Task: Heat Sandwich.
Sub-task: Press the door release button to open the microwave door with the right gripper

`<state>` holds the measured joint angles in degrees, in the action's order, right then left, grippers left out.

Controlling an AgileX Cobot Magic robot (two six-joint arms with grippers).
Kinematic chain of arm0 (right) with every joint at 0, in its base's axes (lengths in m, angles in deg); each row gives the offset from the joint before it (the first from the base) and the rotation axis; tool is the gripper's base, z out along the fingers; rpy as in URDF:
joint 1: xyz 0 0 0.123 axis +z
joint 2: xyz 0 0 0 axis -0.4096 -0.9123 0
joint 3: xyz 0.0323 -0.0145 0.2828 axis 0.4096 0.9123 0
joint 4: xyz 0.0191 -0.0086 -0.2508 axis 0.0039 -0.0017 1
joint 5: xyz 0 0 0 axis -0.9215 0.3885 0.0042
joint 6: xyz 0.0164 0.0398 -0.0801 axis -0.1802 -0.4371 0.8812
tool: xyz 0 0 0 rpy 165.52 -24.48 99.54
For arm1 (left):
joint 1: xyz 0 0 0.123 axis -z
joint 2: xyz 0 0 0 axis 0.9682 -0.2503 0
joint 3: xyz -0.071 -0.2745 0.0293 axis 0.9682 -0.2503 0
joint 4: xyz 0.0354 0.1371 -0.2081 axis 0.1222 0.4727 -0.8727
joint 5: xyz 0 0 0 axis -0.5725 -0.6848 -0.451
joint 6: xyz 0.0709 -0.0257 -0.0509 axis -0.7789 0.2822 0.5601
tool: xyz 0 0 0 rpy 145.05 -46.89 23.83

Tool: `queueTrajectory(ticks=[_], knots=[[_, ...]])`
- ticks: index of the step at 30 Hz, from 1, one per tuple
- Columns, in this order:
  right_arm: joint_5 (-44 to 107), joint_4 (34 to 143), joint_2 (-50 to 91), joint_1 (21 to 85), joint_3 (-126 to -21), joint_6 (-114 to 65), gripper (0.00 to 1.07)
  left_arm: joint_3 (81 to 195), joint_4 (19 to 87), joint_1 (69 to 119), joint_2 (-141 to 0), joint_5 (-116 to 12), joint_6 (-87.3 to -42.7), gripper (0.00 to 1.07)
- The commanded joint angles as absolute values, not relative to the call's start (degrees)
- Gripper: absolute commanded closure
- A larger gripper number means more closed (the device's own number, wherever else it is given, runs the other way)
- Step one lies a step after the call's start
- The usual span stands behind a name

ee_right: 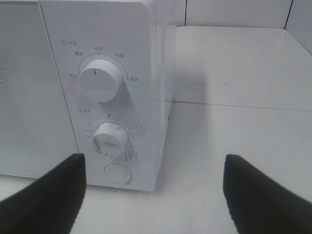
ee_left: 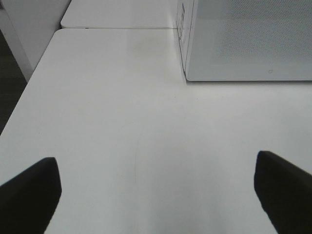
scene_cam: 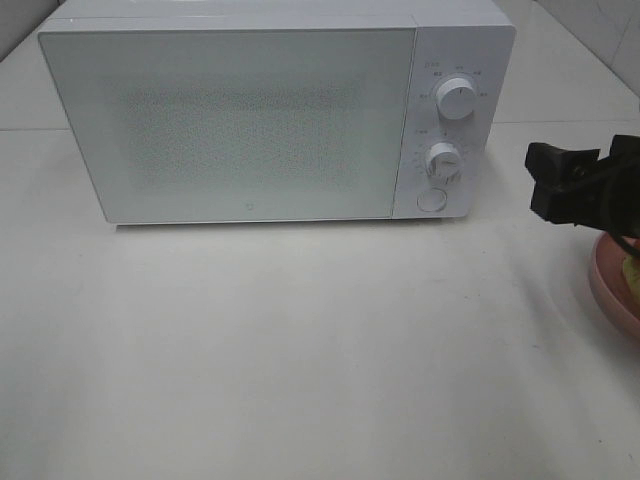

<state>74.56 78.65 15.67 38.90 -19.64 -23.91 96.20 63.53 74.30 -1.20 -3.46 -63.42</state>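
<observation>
At the right edge of the exterior high view, only a small yellowish sliver of the sandwich [scene_cam: 632, 270] shows on a pink plate [scene_cam: 605, 285]; the arm and the frame edge hide the rest. My right gripper [scene_cam: 538, 183] hovers above the plate, open and empty, pointing at the microwave's control panel [ee_right: 105, 112]. In the right wrist view the right gripper [ee_right: 153, 161] has its fingers spread in front of the lower knob [ee_right: 111, 139] and the round button [ee_right: 117, 173]. The left gripper [ee_left: 155, 161] is open over bare table and is out of the exterior high view.
A white microwave [scene_cam: 230, 120] stands at the back of the white table [scene_cam: 300, 350] with its door shut. The panel on its right carries an upper knob [scene_cam: 457, 98], a lower knob [scene_cam: 444, 160] and a button [scene_cam: 432, 199]. The microwave's left corner [ee_left: 187, 73] shows ahead of the left gripper.
</observation>
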Motion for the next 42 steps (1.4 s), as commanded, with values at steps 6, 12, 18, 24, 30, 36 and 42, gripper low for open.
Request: queueTrajectory(ticks=[6, 12, 18, 24, 30, 36, 42], knots=[[86.9, 66.7, 9.0, 49.2, -18.8, -16.6, 0.31, 96.0, 63.7, 74.6, 0.0, -3.9, -63.2, 0.03], [92.1, 62.3, 5.3, 55.8, -18.8, -16.6, 0.31, 96.0, 63.7, 74.6, 0.0, -3.9, -63.2, 0.03], [96.4, 54.5, 2.1, 60.9, -18.8, -16.6, 0.31, 96.0, 63.7, 74.6, 0.0, -3.9, -63.2, 0.03], [100.7, 49.8, -2.1, 66.2, -18.8, -16.6, 0.31, 96.0, 63.7, 74.6, 0.0, -3.9, -63.2, 0.03], [103.5, 46.3, -6.7, 69.4, -18.8, -18.4, 0.31, 96.0, 63.7, 74.6, 0.0, -3.9, -63.2, 0.03], [104.2, 44.3, -8.9, 71.2, -18.8, -19.4, 0.31, 96.0, 63.7, 74.6, 0.0, -3.9, -63.2, 0.03], [104.0, 44.3, -9.0, 71.2, -18.8, -19.6, 0.31, 96.0, 63.7, 74.6, 0.0, -3.9, -63.2, 0.03]])
